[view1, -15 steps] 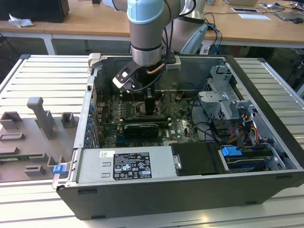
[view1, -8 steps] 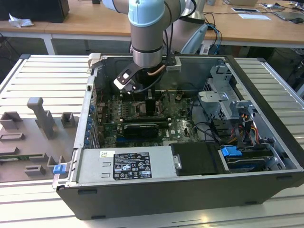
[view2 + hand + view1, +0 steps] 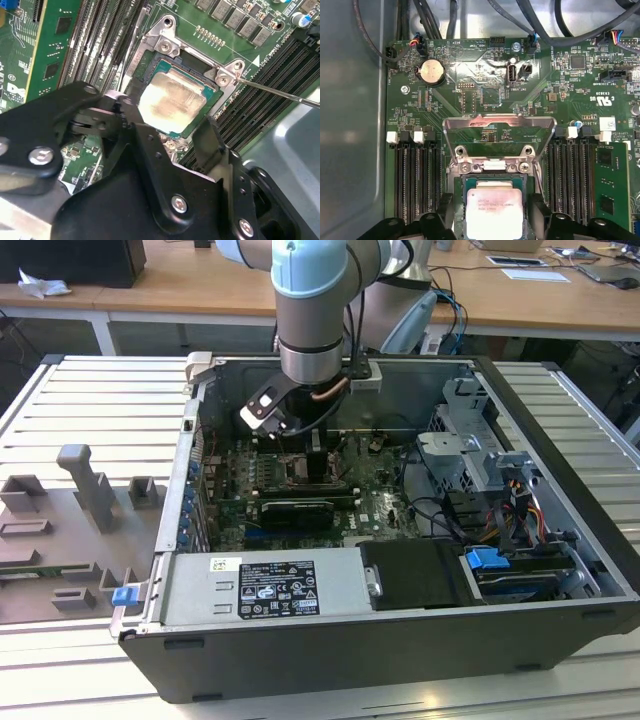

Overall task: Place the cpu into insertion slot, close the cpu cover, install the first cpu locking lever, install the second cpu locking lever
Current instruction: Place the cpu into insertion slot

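Tool (image 3: 492,210) sits low inside the open computer case (image 3: 300,660), directly over the insertion slot (image 3: 492,181). Fingers (image 3: 538,212) are spread, one on each side of the cpu (image 3: 494,215). A sliver of socket shows between each finger and the chip, so I judge nothing is gripped. The cpu lies flat and square in the slot, pale lid up, which reads as seated. The cpu cover (image 3: 500,120) stands flipped open on its hinge beyond the socket, its frame clear of the chip. A thin locking lever (image 3: 270,91) is swung out over the memory slots (image 3: 415,180). Room is tight: memory slots run close beside both fingers. Straight up looks unobstructed.
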{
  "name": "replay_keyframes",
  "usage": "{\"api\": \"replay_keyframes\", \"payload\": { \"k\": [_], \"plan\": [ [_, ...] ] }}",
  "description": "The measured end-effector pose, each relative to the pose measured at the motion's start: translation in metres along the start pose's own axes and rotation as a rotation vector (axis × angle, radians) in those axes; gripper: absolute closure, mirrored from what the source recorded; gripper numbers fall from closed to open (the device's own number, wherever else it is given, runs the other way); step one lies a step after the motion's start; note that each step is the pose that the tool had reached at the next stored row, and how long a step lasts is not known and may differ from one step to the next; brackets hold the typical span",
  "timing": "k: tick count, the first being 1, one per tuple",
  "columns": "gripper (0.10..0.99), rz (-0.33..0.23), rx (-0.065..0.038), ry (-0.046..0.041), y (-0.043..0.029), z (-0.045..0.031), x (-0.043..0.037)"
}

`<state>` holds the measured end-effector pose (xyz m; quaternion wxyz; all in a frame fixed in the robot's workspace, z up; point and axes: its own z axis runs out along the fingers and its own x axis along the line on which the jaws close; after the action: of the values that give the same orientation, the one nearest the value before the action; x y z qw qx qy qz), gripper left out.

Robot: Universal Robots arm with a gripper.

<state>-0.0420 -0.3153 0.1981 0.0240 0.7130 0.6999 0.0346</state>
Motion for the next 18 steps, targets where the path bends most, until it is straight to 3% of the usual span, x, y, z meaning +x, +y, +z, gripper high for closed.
{"api": "replay_keyframes", "payload": {
  "k": [1, 2, 4, 6, 7, 18],
  "plan": [
    [0.408, 0.0, 0.0, 0.0001, 0.0, 0.0002, 0.0],
    [0.475, 0.0, 0.0, 0.0001, 0.0, 0.0003, 0.0],
    [0.475, 0.0, 0.0, -0.0001, 0.0, 0.0005, 0.0],
    [0.494, -0.001, 0.0, -0.0047, 0.0001, 0.0005, 0.0001],
    [0.545, -0.007, 0.0, -0.0096, 0.0001, 0.0002, 0.0],
    [0.545, -0.014, 0.0, -0.0159, 0.0, 0.0014, 0.0001]
  ]
}}
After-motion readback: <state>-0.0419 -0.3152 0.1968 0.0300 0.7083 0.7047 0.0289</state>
